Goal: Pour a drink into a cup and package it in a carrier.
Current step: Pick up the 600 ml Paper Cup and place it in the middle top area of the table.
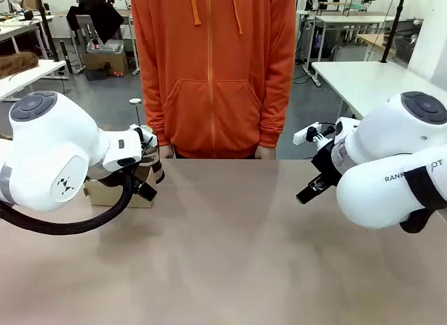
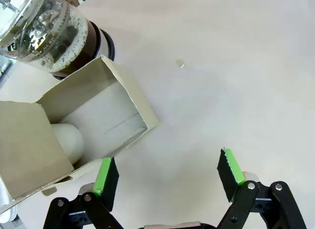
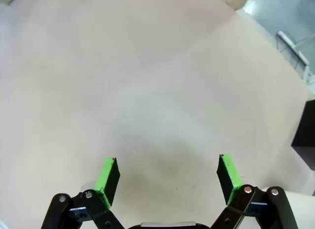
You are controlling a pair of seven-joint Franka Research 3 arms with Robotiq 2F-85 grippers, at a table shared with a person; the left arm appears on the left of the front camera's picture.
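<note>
Dark brown drink [image 2: 87, 42], foamy on top, sits in a clear glass jug [image 2: 39, 32] standing on the bench [image 2: 236, 66]. The jug is at the far end of the left pincer's outlook, out beyond its near-side finger. Between jug and pincer stands the brown cardboard carrier [image 2: 125, 93], touching or all but touching the jug's base. A white cup [image 2: 106, 115] shows inside its open pocket.

The left pincer [image 2: 167, 165] hangs with its jaws spread wide and grips nothing. One green pad [image 2: 103, 172] is just beside the carrier's nearest corner, and the other is over bare bench. A small speck [image 2: 181, 64] lies ahead of the pincer, apart from the carrier.

The right pincer [image 3: 167, 164] is also spread and empty, above plain tabletop well apart from the carrier and jug.

Across the bench from both pincers, a person in an orange hooded top [image 1: 213, 73] stands with both hands down at the far edge.
</note>
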